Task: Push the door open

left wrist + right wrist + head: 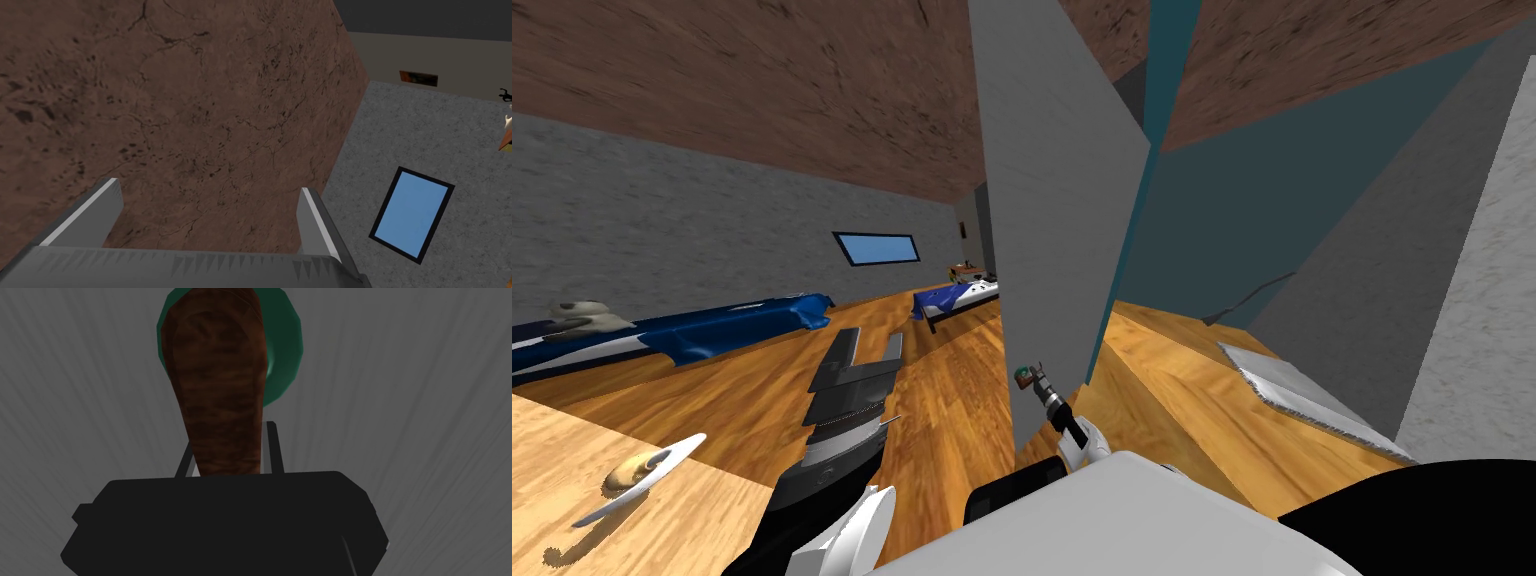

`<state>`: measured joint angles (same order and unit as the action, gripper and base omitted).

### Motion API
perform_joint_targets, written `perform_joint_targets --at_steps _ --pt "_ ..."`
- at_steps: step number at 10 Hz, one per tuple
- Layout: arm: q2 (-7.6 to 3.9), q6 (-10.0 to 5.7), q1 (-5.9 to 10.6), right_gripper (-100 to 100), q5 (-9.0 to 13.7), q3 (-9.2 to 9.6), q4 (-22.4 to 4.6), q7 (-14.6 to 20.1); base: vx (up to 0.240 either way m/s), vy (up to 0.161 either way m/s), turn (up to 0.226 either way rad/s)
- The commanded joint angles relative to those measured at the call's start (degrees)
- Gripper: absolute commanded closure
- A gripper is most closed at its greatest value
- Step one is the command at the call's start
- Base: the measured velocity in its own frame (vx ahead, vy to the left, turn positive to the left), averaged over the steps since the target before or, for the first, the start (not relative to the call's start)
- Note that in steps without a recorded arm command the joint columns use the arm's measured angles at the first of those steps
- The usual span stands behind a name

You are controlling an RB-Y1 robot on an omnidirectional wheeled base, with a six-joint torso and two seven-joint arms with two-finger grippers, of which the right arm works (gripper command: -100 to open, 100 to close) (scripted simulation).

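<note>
Plainly, the right claw [230, 443] is the one at work. Its two thin fingers [273, 448] stand close against either side of the brown lever handle [220, 388], so I judge it clamped on the lever rather than merely beside it. The lever's long axis runs from the claw's body straight away to the green rosette [282, 353], which sits flat on the grey door [425, 413] just beyond.

From the head, the door [1057, 200] rises just ahead and slightly right of centre, a tall grey slab standing on the wood floor [952, 400]. The handle [1025, 376] is low on its near edge, with the right claw [1034, 382] reaching up to it from close in front of me.

What matters for the push is that the door's face lies directly ahead of the right claw, square to the way the fingers point. Force sent along the lever's axis should therefore go into the panel, not slide across it.

Off to the left, well apart from the door, the left claw [870, 340] is raised with its fingers [310, 220] spread wide and holding nothing. The right arm is far nearer.
</note>
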<state>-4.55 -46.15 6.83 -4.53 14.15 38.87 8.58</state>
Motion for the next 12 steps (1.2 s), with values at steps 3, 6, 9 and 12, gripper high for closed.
perform_joint_targets --at_steps 3,6,9,12 --pt "-0.20 0.48 0.31 100 1.4 -3.03 0.5 -1.3 0.113 0.128 -0.038" --pt "0.05 0.68 0.43 100 2.0 -4.41 0.2 -2.0 0.115 0.111 -0.062" --pt "0.53 0.96 0.62 100 2.9 -6.40 -0.1 -3.0 0.137 0.158 -0.068" --pt "1.05 1.19 0.76 100 3.7 -8.03 -0.4 -3.8 0.159 0.133 -0.054"
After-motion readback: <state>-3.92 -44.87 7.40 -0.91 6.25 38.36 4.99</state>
